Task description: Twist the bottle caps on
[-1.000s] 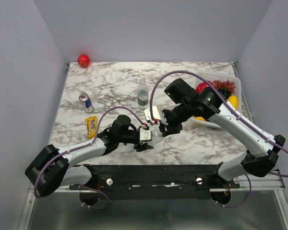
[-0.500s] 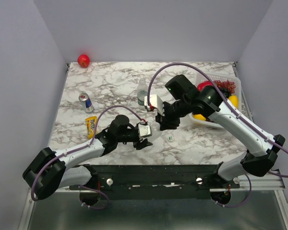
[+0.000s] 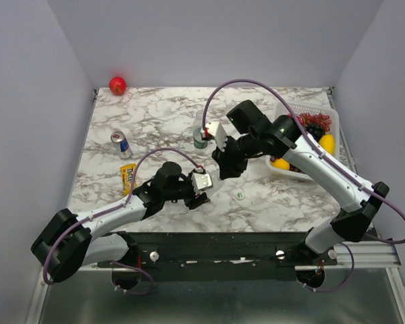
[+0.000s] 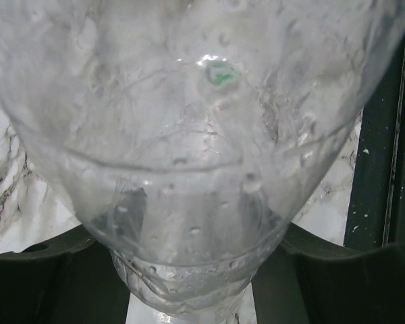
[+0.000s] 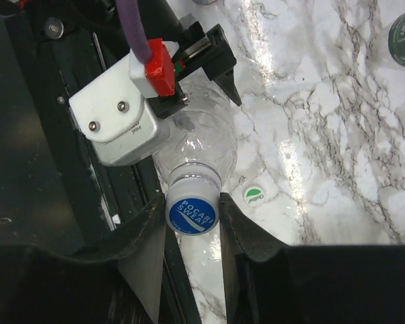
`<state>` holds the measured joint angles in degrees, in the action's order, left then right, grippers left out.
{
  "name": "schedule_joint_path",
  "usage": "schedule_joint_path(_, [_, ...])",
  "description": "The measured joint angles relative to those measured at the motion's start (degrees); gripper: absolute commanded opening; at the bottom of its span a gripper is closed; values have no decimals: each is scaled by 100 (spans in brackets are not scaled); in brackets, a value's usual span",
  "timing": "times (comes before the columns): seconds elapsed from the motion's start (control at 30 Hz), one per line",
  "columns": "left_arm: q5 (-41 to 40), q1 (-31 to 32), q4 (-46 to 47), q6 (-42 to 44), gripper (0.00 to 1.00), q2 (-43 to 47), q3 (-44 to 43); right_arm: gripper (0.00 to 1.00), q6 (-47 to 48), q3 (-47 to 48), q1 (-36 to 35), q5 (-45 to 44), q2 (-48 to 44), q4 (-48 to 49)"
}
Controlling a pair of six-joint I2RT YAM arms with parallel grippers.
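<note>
Judging from how things lie, the first of the two cappings is at or near its end. The left gripper (image 3: 202, 192) is clamped around the body of the plain bottle (image 5: 196, 148), holding it low over the near edge of the table (image 3: 155, 115), tilted with its neck towards the right wrist camera. The right gripper (image 3: 221, 169) hangs above and just behind it, its claw closed on its cap. In the wrist view the fingers grip the blue-and-white cap (image 5: 192, 212), which sits on that bottle's neck; how tight it is I cannot tell. The green-banded bottle (image 3: 200, 137) stands upright further back, partly behind the right arm. The cap with the green mark (image 5: 254, 196) lies flat on the marble just beside the held bottle. The next move probably calls for a careful pinch on that small, flat cap, and for the left arm to put its bottle down so it can steady the other one. Plain pale lavender walls (image 3: 189, 40) enclose the marble-patterned table on three sides. A white basket (image 3: 327, 115) of fruit sits at the right edge, and a drink can (image 3: 120, 144), a yellow packet (image 3: 128, 177) and a red ball (image 3: 117, 85) lie along the left.
</note>
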<state>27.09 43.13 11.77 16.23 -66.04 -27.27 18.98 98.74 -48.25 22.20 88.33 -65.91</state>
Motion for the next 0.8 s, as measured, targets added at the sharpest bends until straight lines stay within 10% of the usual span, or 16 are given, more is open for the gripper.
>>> schedule_joint_path(0.23, [-140, -4, -144, -146, 0, 0, 2, 26, -466, 44, 26, -168, 164, 33])
schedule_joint_path(0.8, [-282, -50, 267, -326, 0, 282, 210, 71, -501, 260, -52, -46, 511, 103])
